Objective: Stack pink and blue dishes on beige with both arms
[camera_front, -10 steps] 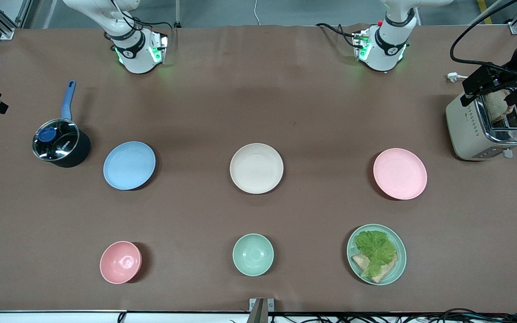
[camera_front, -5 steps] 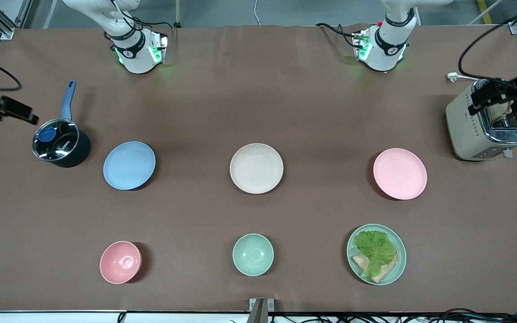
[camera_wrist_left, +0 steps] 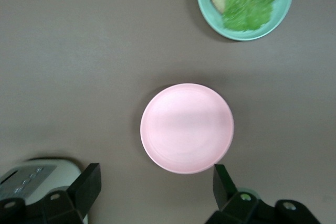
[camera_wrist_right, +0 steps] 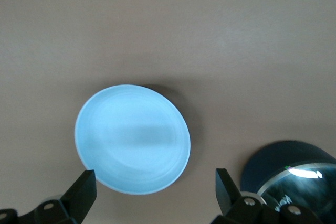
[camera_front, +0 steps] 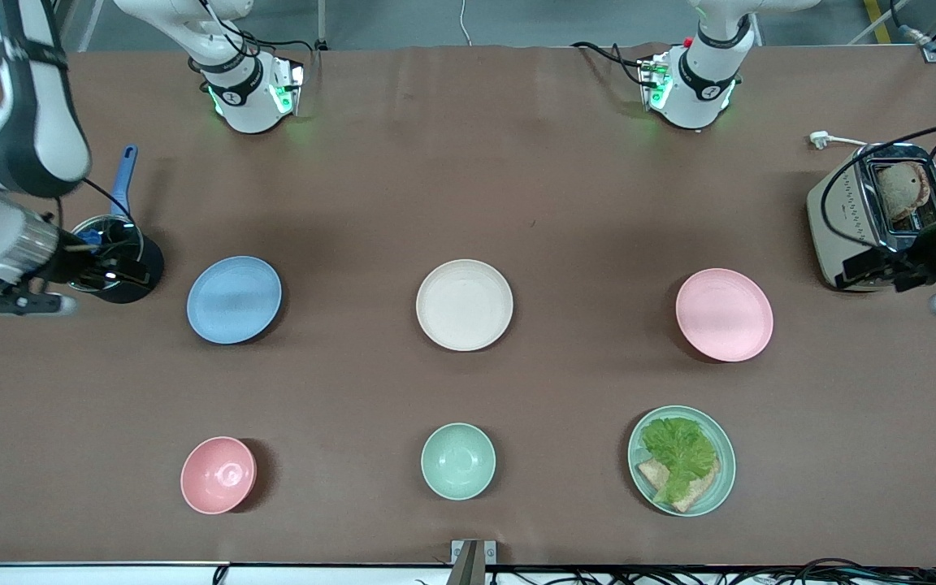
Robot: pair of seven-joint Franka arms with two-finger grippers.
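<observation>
You have both sets of jaws wide and empty, the left gripper point(camera_front: 862, 270) over the toaster point(camera_front: 882, 219) at the pink plate's point(camera_front: 724, 314) three o'clock and the right gripper point(camera_front: 123, 272) over the saucepan point(camera_front: 110, 260) at the blue plate's point(camera_front: 234, 299) nine o'clock, the beige plate point(camera_front: 465, 305) sitting mid-worktop point(camera_front: 468, 162) between them, so a low approach could clip either appliance or shove a shallow plate

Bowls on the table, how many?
2. Pink bowl nearer the front camera than the blue plate; mint-green bowl nearer than the beige plate. None look hidden.
</observation>
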